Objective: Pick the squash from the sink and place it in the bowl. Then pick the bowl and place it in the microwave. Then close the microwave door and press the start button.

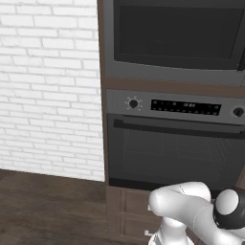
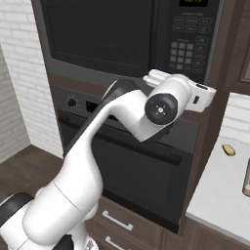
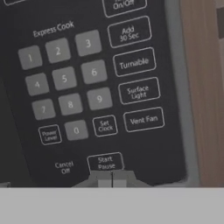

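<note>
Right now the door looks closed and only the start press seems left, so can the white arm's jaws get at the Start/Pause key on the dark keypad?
Probably yes: the shut jaws sit just below the Start/Pause key, with nothing between them.

This is a home kitchen. A dark grey microwave (image 2: 127, 36) sits built into a tall brown wood cabinet (image 1: 102, 72), its door (image 1: 177, 36) shut, with a keypad (image 3: 87, 87) of number buttons and labels such as "Express Cook", "Turntable" and "Vent Fan". Below it is an oven (image 1: 174, 153) with knobs, a display strip and a bar handle, and drawers (image 2: 117, 222) under that. A white brick wall (image 1: 48, 91), a dark wood floor (image 1: 48, 210) and a pale countertop (image 2: 224, 190) complete the room.
</note>
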Available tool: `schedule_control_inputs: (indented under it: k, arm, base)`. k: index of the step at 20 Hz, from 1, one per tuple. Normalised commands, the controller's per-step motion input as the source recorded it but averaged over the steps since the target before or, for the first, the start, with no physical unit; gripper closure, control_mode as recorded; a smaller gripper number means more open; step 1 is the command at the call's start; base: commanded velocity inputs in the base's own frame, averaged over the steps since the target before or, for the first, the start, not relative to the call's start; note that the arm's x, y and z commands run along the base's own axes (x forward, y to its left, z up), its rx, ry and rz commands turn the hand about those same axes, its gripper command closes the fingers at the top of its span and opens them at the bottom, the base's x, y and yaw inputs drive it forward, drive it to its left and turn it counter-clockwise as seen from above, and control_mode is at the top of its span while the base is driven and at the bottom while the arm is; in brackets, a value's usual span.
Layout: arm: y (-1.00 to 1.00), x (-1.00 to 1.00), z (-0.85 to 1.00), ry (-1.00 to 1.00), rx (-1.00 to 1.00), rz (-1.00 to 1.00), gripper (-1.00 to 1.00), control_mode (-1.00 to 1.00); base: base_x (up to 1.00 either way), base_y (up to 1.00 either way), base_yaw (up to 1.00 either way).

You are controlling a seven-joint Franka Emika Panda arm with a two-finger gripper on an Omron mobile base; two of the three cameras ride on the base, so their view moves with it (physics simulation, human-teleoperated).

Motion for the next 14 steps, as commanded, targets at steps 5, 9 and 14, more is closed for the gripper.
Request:
schedule_control_inputs:
  k: [5, 9, 14]
  arm:
    - [0.00, 0.20, -0.12, 0.00, 0.00, 0.00, 1.00, -1.00]
    - [-0.07, 0.07, 0.01, 0.00, 0.00, 0.00, 1.00, -1.00]
    - [-0.01, -0.03, 0.08, 0.00, 0.00, 0.00, 1.00, -1.00]
  base:
    - [0.00, 0.00, 0.00]
    - [0.00, 0.00, 0.00]
    - [0.00, 0.00, 0.00]
